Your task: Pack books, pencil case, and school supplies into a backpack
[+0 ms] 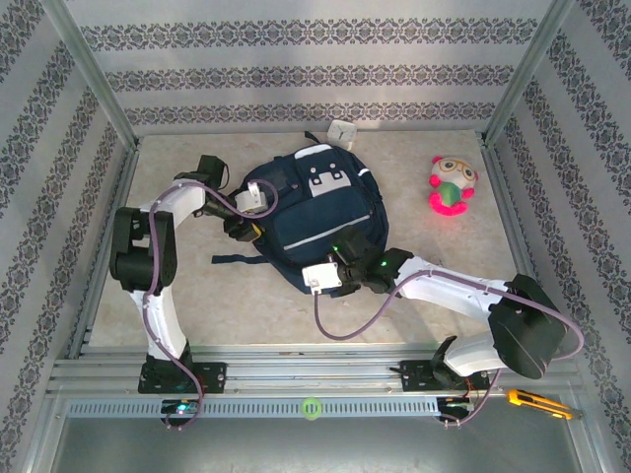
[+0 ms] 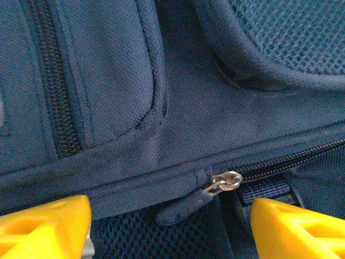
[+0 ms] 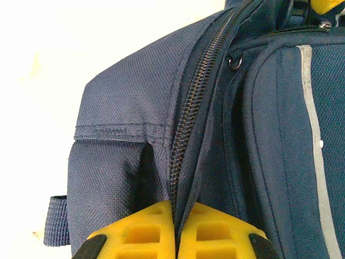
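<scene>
Backpack (image 1: pixel 315 212) lies flat near the middle of the table (image 1: pixel 246 296), front pockets up, as seen from overhead. The left gripper (image 1: pixel 246 230) sits against its left edge and the right gripper (image 1: pixel 342 258) against its near edge. A plush toy (image 1: pixel 452 185) lies well apart at the far right.

Left wrist view: the yellow fingers (image 2: pixel 43 226) stand wide apart and hold nothing. A metal zipper pull (image 2: pixel 223 182) with a dark fabric tab (image 2: pixel 183 208) lies between them, just ahead of the tips and not touched. The zipper track runs off to the right, closed.

Right wrist view: the yellow fingers (image 3: pixel 215 237) are pressed together on a fold of backpack fabric beside the long zipper (image 3: pixel 188 118). The grip is clenched and bears on the bag itself.

Assessment: the step in hand appears to be opening the bag, so packing proper is not yet begun. The right arm looks set to anchor the fabric while the left lines up on the pull. The next move calls for the left fingers to advance, close squarely on the tab, then draw it along the track against the right arm's hold. A glancing approach risks pushing the small tab aside.
</scene>
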